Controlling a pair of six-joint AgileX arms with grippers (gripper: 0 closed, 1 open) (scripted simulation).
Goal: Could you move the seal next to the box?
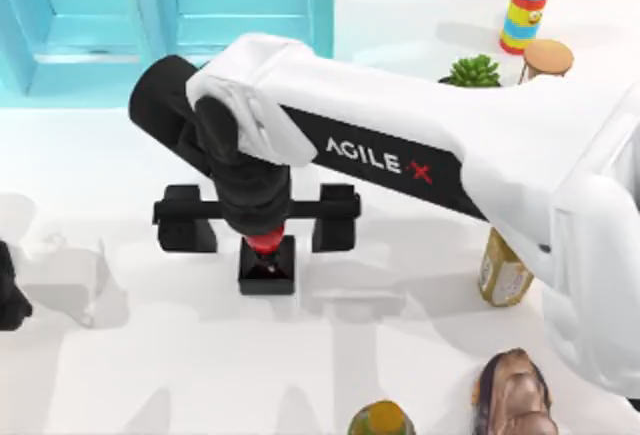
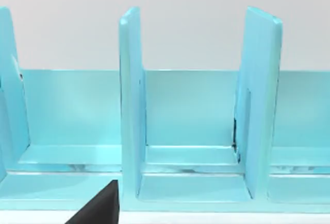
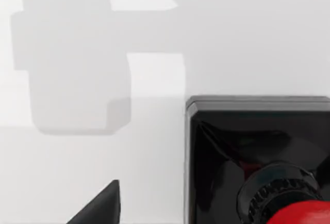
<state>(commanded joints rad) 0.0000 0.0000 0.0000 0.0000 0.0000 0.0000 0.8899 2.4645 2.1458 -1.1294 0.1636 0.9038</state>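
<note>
The seal [image 1: 267, 267] stands upright on the white table left of centre, a glossy black square base with a red knob [image 1: 263, 243] on top. My right gripper [image 1: 260, 227] hangs just above it, its black fingers [image 1: 336, 217] spread wide, open and holding nothing. In the right wrist view the seal [image 3: 242, 157] is close below, with the knob [image 3: 301, 214] at the frame's edge. The light blue box [image 1: 170, 15] with upright dividers sits at the back left, well apart from the seal. Its compartments [image 2: 191, 131] face the left wrist view. My left gripper [image 1: 8, 295] is parked at the table's left edge.
A golden-tan bottle [image 1: 503, 270] stands to the right, under the right arm. At the back right are a striped cylinder [image 1: 525, 10], a small wooden stool [image 1: 547, 55] and a green plant [image 1: 473, 72]. A brown object [image 1: 515, 395] and a yellowish one [image 1: 380, 420] sit at the front.
</note>
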